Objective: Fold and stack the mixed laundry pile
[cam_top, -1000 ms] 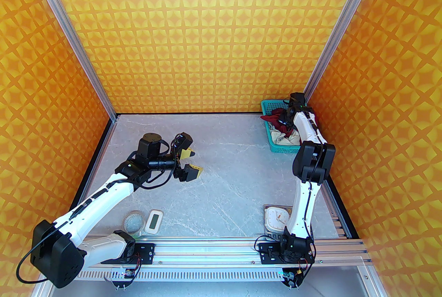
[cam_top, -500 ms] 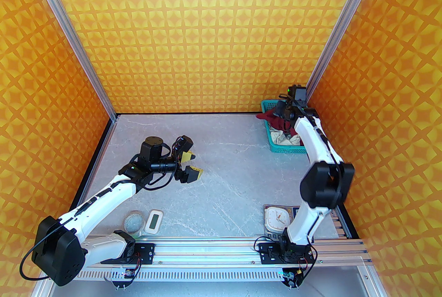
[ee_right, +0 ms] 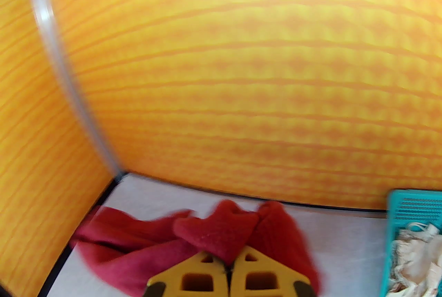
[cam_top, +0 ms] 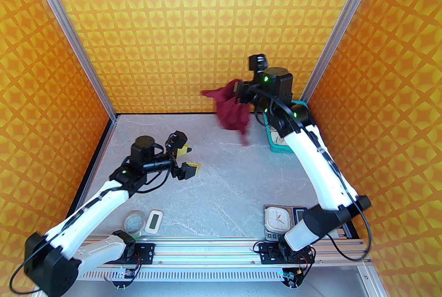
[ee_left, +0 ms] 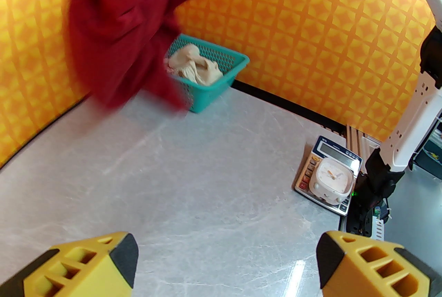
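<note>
Aloft, right tool (ee_right: 229,265) clamps dark red shirt (cam_top: 234,114); calculator (ee_left: 336,150) keys illegible.

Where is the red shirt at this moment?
In the top view the red shirt hangs from the shut right gripper above the far right of the table, just left of the teal basket holding the cream shorts.

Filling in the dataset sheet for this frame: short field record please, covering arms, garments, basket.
right gripper: fingers shut on the dark red shirt
dark red shirt: out of the teal basket, hanging beside it, motion-blurred
left gripper: fingers open, empty, above the table
cream shorts: crumpled in the teal basket
folded so far: nothing
</note>
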`<action>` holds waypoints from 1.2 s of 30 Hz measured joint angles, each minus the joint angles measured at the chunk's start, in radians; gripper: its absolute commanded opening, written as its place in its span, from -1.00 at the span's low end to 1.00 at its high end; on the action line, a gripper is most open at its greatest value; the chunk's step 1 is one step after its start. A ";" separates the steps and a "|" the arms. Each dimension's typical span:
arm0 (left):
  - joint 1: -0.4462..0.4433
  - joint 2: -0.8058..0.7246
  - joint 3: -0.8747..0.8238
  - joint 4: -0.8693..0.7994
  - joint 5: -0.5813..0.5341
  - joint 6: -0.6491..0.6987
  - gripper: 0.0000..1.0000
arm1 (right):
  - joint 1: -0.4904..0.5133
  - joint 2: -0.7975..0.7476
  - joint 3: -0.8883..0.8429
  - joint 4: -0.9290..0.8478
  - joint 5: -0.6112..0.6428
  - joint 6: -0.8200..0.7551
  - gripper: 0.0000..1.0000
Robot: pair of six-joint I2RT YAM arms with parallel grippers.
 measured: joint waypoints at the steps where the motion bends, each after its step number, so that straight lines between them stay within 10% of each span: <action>1: 0.000 -0.023 0.006 -0.014 -0.008 0.004 0.81 | 0.018 -0.007 -0.008 -0.008 0.002 0.001 -1.00; 12: 0.001 -0.148 -0.059 -0.138 -0.092 -0.049 0.77 | 0.065 0.123 -0.353 -0.050 0.007 0.118 -0.97; 15: 0.000 -0.093 -0.083 -0.140 -0.099 -0.080 0.62 | 0.065 0.216 -0.353 -0.051 -0.011 0.147 -0.20; 19: -0.006 0.074 -0.080 -0.135 -0.111 -0.116 0.55 | 0.058 0.280 -0.328 -0.059 -0.048 0.181 0.16; 36: -0.094 0.703 0.388 -0.170 -0.202 -0.089 0.28 | -0.220 -0.051 -0.822 0.003 -0.156 0.256 0.07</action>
